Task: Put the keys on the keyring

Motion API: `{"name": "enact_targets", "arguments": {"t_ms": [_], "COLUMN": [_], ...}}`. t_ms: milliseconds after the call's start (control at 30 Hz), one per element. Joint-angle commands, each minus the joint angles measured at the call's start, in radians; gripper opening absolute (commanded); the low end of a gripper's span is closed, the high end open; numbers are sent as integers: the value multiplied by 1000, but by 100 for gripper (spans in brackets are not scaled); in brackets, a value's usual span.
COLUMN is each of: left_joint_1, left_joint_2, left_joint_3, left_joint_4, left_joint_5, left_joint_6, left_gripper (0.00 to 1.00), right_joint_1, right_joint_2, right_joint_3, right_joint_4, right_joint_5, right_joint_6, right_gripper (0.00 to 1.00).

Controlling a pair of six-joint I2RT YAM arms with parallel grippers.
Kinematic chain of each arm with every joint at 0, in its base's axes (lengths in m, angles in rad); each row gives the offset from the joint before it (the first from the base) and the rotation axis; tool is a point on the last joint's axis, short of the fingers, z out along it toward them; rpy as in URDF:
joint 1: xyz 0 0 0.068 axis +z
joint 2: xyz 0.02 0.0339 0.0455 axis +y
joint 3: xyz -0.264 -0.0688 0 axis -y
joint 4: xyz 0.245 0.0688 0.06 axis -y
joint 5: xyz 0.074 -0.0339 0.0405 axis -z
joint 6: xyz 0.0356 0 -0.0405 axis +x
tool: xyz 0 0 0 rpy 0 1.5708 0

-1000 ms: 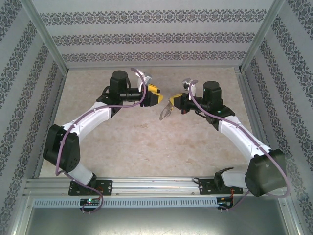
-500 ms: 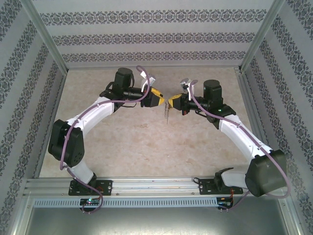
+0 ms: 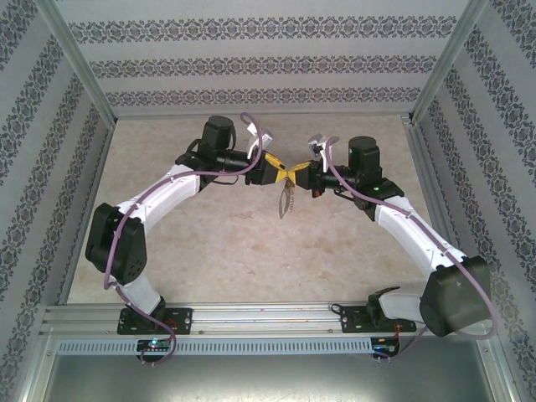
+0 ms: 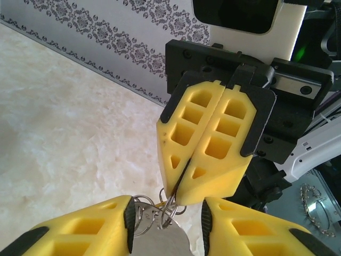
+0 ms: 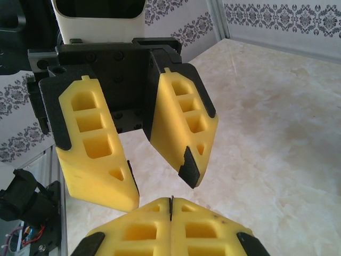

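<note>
The keyring (image 3: 285,199) hangs above the mid-table between the two gripper tips. In the left wrist view its silvery rings (image 4: 143,212) and a flat grey metal piece (image 4: 162,242) lie between my left gripper's (image 4: 166,224) yellow fingers, which stand apart around them. My right gripper (image 4: 175,198) points almost level toward the left one, shut on one ring. From above, the left gripper (image 3: 279,170) and right gripper (image 3: 291,174) meet tip to tip. In the right wrist view the right gripper (image 5: 170,201) is shut and the left gripper (image 5: 162,189) gapes above it. The keys are hidden among rings and fingers.
The marble tabletop (image 3: 251,251) spreads below the hanging keyring. Patterned walls (image 3: 260,63) close off the back and sides, with metal posts (image 3: 79,63) at the corners. An aluminium rail (image 3: 251,316) carrying both arm bases runs along the near edge.
My left gripper has moved right until its tips meet the right gripper's, and its fingers have narrowed around the rings. The hanging keyring swung a little. The right arm has held still.
</note>
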State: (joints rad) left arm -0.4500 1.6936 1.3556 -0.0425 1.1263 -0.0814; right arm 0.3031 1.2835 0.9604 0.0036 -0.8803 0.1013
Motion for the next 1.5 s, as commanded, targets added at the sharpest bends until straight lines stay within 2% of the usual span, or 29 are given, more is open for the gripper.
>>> {"name": "enact_targets", "arguments": {"t_ms": [0, 300, 433, 533, 1467], "left_joint_1": [-15, -19, -19, -19, -30], "left_joint_2": [20, 17, 11, 9, 17], "left_joint_3": [32, 16, 5, -1, -23], "left_joint_4": [-22, -22, -16, -11, 110], "left_joint_5": [31, 46, 57, 68, 79], "left_joint_6": [23, 28, 26, 23, -48], "left_gripper": [37, 35, 27, 25, 20], "right_joint_1": [-5, -11, -14, -17, -22], "right_joint_2": [-6, -7, -7, -6, -3], "right_joint_3": [29, 22, 18, 16, 5], "right_joint_4": [48, 49, 53, 56, 81], "right_joint_5": [-31, -16, -14, -12, -27], "right_joint_6": [6, 7, 11, 14, 35], "right_gripper": [0, 0, 0, 0, 0]}}
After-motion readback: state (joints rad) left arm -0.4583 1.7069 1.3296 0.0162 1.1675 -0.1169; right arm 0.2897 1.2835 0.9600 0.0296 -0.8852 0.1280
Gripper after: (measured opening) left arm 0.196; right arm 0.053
